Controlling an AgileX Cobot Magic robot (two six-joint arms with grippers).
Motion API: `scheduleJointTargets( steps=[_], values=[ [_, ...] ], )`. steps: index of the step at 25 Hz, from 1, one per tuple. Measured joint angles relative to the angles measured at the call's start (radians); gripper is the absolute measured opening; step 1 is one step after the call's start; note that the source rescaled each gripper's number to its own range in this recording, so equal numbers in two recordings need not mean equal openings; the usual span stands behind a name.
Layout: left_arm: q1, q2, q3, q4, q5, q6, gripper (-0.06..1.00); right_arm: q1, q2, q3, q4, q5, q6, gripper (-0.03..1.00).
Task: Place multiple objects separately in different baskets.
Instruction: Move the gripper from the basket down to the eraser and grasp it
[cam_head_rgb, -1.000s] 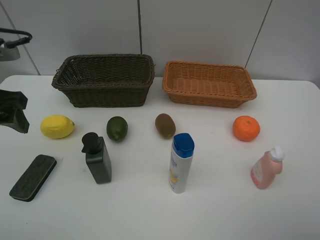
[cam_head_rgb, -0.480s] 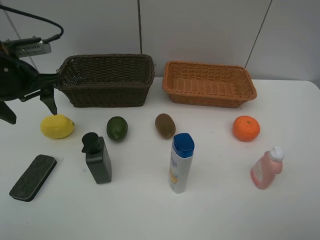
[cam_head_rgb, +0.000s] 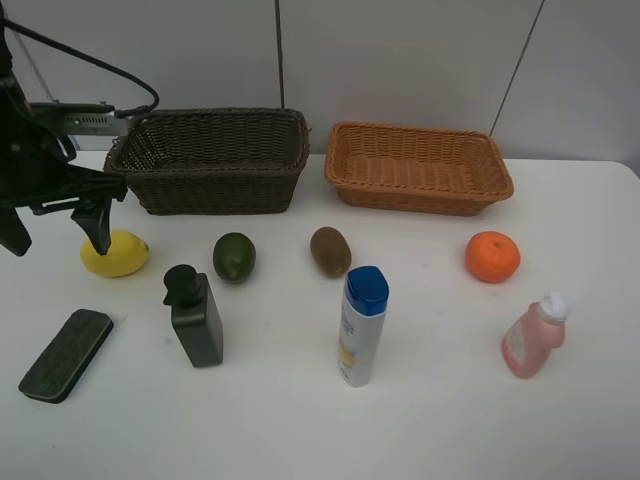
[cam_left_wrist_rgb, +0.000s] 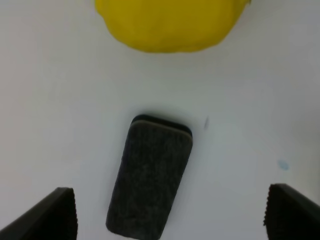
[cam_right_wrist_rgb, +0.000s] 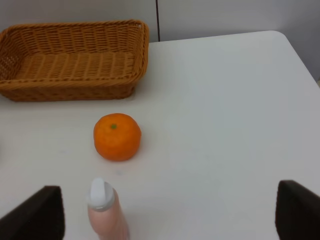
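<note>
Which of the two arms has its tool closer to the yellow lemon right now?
Left. The left tool hangs open close beside the lemon; the right tool is far off, facing the orange.

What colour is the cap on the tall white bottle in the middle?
The cap is blue; the high outside view shows it best.

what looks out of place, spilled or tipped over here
Nothing stands out. The pump bottle, blue-capped bottle and pink bottle stand upright; the lemon, green fruit, kiwi and orange sit apart in a row; the dark basket and tan basket are intact and empty; no spill shows.
</note>
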Motion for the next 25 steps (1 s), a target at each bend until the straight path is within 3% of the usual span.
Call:
scheduleJointTargets(
  steps=[4,10,15,18,25],
  values=[
    [0.000,0.006,0.000,-0.007,0.015,0.034,0.98,0.000,0.000,0.000,0.000,0.000,0.000,1.00],
    [0.000,0.029,0.000,-0.054,0.152,0.087,0.98,0.000,0.000,0.000,0.000,0.000,0.000,1.00],
    [0.000,0.029,0.051,-0.029,0.178,0.163,0.98,0.000,0.000,0.000,0.000,0.000,0.000,1.00],
    [-0.001,0.029,0.121,-0.010,0.115,0.179,0.98,0.000,0.000,0.000,0.000,0.000,0.000,1.00],
    [-0.001,0.029,0.260,-0.009,-0.165,0.248,0.98,0.000,0.000,0.000,0.000,0.000,0.000,1.00]
  ],
)
